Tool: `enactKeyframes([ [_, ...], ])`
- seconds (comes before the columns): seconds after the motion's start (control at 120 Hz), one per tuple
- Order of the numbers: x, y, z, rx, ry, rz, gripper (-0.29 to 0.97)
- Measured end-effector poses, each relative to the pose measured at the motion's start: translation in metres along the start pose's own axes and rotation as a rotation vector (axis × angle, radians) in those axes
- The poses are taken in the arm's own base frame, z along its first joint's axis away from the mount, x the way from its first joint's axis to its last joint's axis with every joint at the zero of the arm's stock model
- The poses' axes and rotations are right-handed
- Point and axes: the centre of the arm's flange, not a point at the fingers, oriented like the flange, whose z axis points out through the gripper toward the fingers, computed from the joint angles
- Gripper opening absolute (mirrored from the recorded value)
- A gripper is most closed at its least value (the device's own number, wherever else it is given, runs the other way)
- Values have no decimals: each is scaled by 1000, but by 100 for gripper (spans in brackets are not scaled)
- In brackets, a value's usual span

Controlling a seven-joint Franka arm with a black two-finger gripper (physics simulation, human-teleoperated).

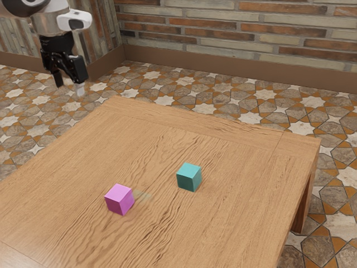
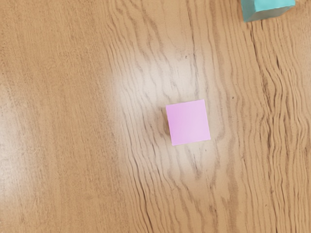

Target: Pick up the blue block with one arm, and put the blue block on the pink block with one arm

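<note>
**Fingers high and empty, both blocks sitting free**

The arm hangs high at the exterior view's upper left, over the bench. The fingers are spread apart, nothing between them. The blue block, more teal in this light, rests flat near the middle of the bench, well in from every edge. The pink block sits apart from it, toward the exterior view's left and closer to the near edge. Bare wood lies between the two and all around them. From the wrist, the pink block sits squarely below the hand, the blue block off at a corner, plain bench on all sides.
</note>
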Motion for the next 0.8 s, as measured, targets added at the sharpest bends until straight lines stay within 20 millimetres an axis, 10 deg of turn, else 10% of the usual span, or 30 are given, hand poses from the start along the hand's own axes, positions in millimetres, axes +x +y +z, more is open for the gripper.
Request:
enactKeyframes([
  [0.2,-2,-12,-4,22,22,-23,68],
  [0.408,39,86,99,-27,13,412,68],
  [0.642,73,103,168,-61,79,755,68],
  [0.8,132,145,207,-68,131,1034,68],
])
